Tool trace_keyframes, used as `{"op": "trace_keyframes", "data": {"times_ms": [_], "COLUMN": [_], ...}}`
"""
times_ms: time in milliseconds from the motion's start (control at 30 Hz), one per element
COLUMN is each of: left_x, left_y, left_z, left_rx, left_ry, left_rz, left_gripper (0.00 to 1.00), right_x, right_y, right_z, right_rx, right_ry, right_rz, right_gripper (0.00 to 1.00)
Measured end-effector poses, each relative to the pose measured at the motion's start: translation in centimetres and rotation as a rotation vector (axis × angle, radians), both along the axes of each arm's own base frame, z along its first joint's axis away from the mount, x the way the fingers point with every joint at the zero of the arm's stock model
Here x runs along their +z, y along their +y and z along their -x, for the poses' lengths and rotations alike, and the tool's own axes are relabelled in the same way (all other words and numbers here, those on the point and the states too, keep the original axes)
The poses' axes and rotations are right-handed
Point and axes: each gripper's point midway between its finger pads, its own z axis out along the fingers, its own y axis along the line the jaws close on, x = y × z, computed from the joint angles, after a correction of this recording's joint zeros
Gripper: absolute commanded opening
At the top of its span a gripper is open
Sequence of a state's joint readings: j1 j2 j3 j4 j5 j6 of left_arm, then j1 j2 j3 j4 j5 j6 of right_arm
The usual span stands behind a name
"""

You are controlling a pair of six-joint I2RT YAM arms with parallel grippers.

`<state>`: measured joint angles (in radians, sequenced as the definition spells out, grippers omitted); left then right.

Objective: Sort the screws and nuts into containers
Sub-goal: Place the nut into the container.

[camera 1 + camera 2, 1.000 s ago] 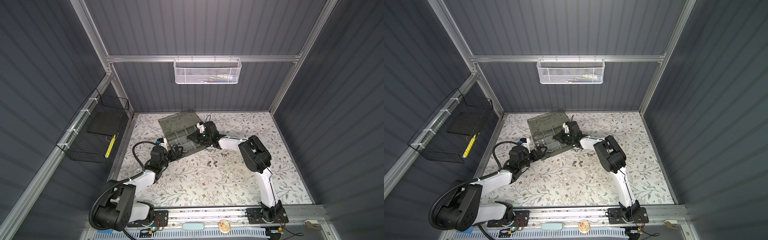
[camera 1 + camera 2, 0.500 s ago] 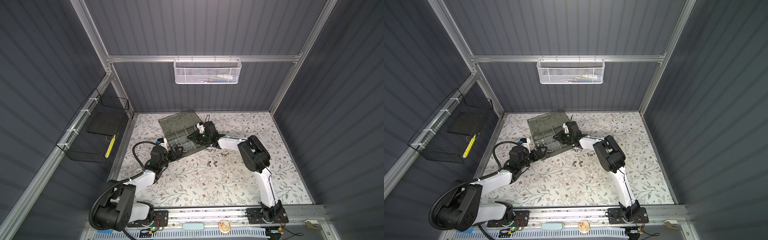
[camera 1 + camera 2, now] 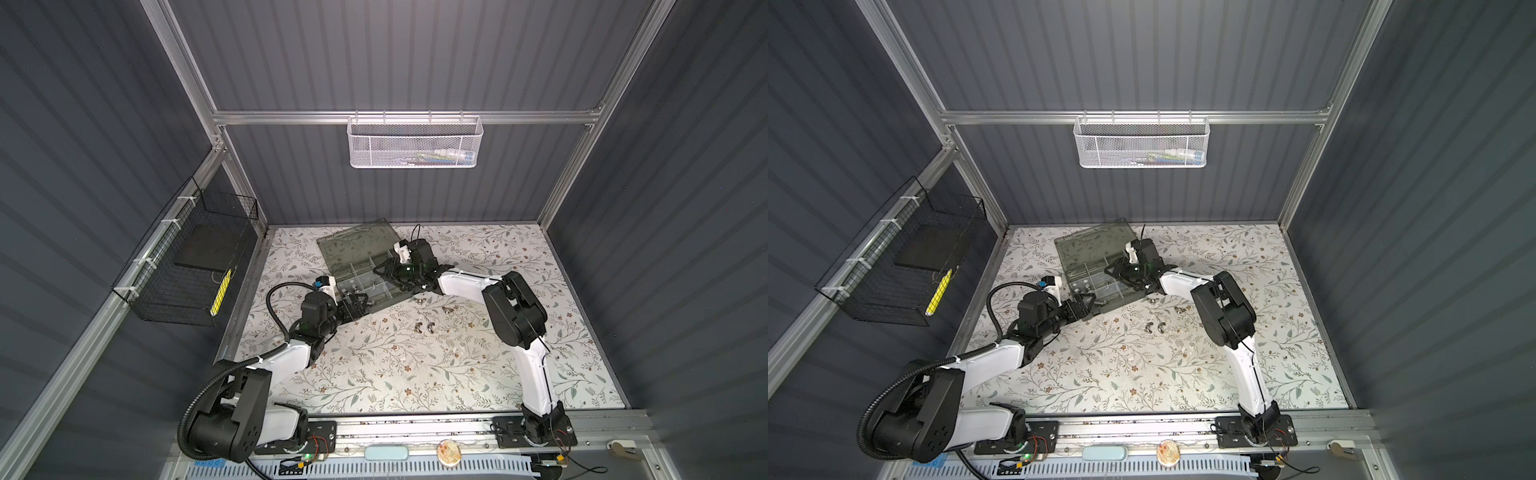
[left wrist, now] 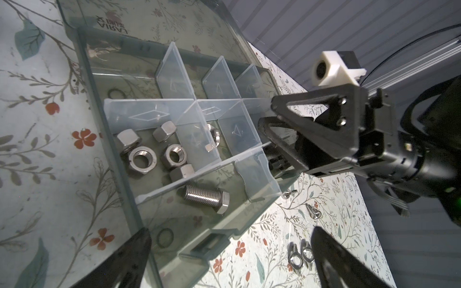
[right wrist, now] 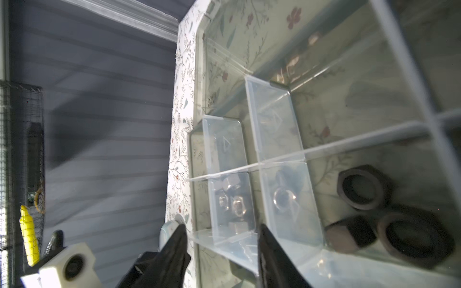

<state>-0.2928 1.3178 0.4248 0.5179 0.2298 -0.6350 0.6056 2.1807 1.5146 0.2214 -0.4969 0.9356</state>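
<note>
The grey-green organizer case [image 3: 388, 296] lies at the table's back left with its smoky lid [image 3: 357, 245] flat open; both top views show the case [image 3: 1119, 302]. In the left wrist view its containers [image 4: 117, 174] hold several silver hex nuts [image 4: 143, 159] and one silver screw [image 4: 207, 199]. Three black nuts [image 5: 361, 187] lie in a compartment in the right wrist view. My right gripper [image 5: 222, 227] hovers over the case's right half [image 3: 384, 270], open and empty. My left gripper [image 4: 230, 234] stands open at the case's near corner [image 3: 359, 301]. Two wing nuts [image 3: 424, 328] lie loose on the cloth.
More small loose pieces [image 3: 446, 309] lie on the floral cloth right of the case. A white mesh basket [image 3: 415, 143] hangs on the back wall. A black wire basket [image 3: 187, 266] hangs on the left wall. The right arm's elbow [image 3: 515, 309] stands over the cloth's right middle.
My right gripper's jaws have parted over the case, and that arm has edged slightly right. The left arm has not moved.
</note>
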Motion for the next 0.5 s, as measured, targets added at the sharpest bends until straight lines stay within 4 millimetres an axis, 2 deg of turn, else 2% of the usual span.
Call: {"op": "trace_keyframes", "data": {"times_ms": [167,300,367,500], "left_x": [0.3,0.9,1.1,1.7], "left_y": [-0.2,-1.1,-1.9,-4.4], "left_z": [0.1,0.5,1.0,2.3], "left_rx": [-0.016,-0.047,-0.076,-0.154], "left_ry": [-0.014,-0.045,-0.065,-0.107], "left_rz": [-0.006,-0.024,-0.043,-0.105], "left_gripper": [1.00,1.00,1.00,1.00], "right_x": [4.0,6.4,6.9,6.4], "right_y": [-1.0,-2.5,-3.5,-6.5], "right_z": [0.5,1.4,2.0,3.0], "right_rx": [-0.010,-0.025,-0.035,-0.068], "right_ry": [-0.082,-0.141,-0.155,-0.165], "right_rz": [0.005,0.014,0.025,0.078], "right_gripper": [0.73,0.90,0.99,0.99]}}
